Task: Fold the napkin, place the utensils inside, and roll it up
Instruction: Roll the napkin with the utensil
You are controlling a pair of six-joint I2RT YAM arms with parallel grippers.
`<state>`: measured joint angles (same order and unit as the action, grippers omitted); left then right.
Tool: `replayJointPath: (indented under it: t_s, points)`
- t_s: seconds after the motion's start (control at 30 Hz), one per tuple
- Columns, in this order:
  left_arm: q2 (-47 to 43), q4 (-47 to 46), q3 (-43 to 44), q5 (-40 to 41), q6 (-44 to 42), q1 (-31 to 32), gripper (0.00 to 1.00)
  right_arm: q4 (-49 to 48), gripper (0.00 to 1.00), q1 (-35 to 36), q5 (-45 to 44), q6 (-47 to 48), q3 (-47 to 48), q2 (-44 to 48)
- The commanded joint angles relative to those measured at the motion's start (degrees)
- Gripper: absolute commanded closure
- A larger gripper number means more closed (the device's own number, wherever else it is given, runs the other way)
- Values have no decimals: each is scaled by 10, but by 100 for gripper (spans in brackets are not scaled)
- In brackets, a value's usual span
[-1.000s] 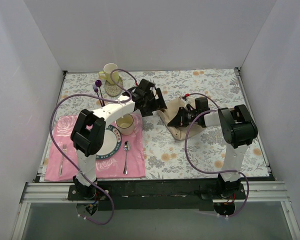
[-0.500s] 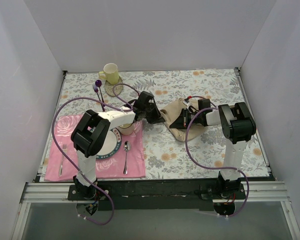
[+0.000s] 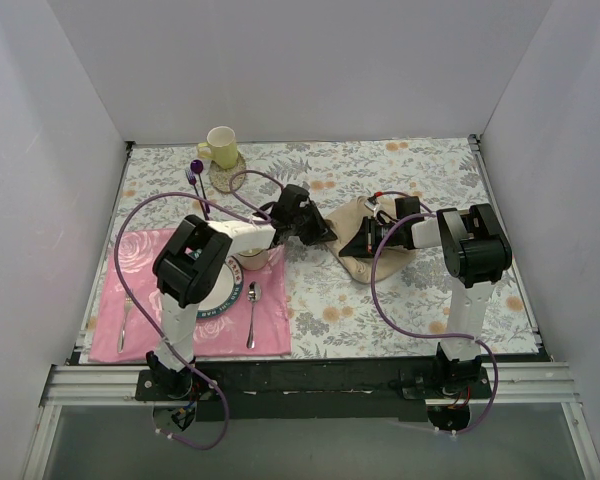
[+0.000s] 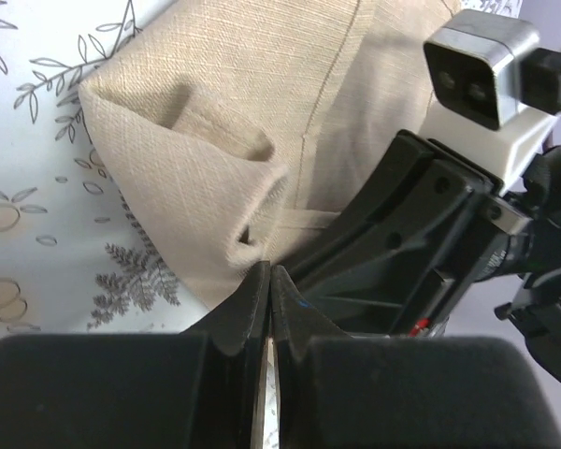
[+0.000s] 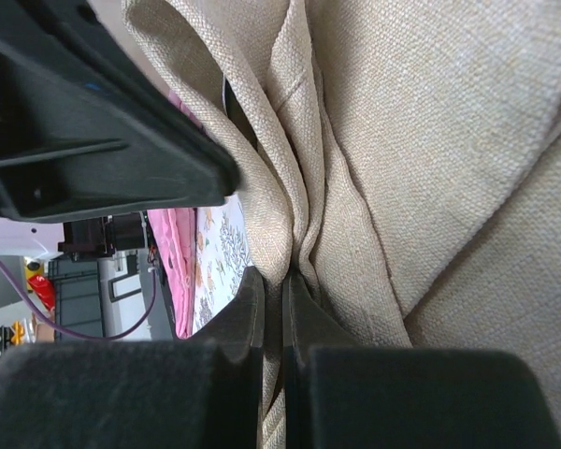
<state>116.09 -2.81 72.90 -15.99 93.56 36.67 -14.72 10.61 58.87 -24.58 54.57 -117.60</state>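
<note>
The beige napkin [image 3: 352,213] lies bunched on the floral tablecloth right of centre. My left gripper [image 3: 325,238] is at its left edge, and in the left wrist view its jaws [image 4: 268,269] are shut on a small pucker of the napkin [image 4: 224,112]. My right gripper [image 3: 352,248] is right beside it, shut on a standing fold of the napkin [image 5: 430,140] with cloth between its fingers [image 5: 282,276]. The two grippers nearly touch. A spoon [image 3: 253,310] and a fork [image 3: 127,312] lie on the pink placemat at the left.
A pink placemat [image 3: 270,335] at front left carries a plate [image 3: 220,298] with a small cup [image 3: 252,252] beside it. A yellow mug [image 3: 220,147] and purple-tipped sticks [image 3: 195,180] stand at the back left. White walls enclose the table.
My left gripper came down to the napkin's left edge and shut there. The right gripper stayed shut on the napkin and shifted slightly back.
</note>
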Motion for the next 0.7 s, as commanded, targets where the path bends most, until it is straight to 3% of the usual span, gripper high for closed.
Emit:
replayJointPath:
  t_s: [0.0,0.23,0.53,0.63,0.67]
  points:
    - [12,-57,-8,-8,0,1,100,87,99,-2,-90,38,-18,-29]
    - [38,-144,-69,0,1,-1,100,139,99,-2,-109,77,2,-10]
    - [58,-94,-98,18,16,-1,100,421,68,19,-245,202,197,62]
    - [74,-63,-77,18,12,-1,100,469,60,47,-330,244,243,88]
    - [84,-55,-71,16,12,-2,100,478,55,76,-397,244,244,97]
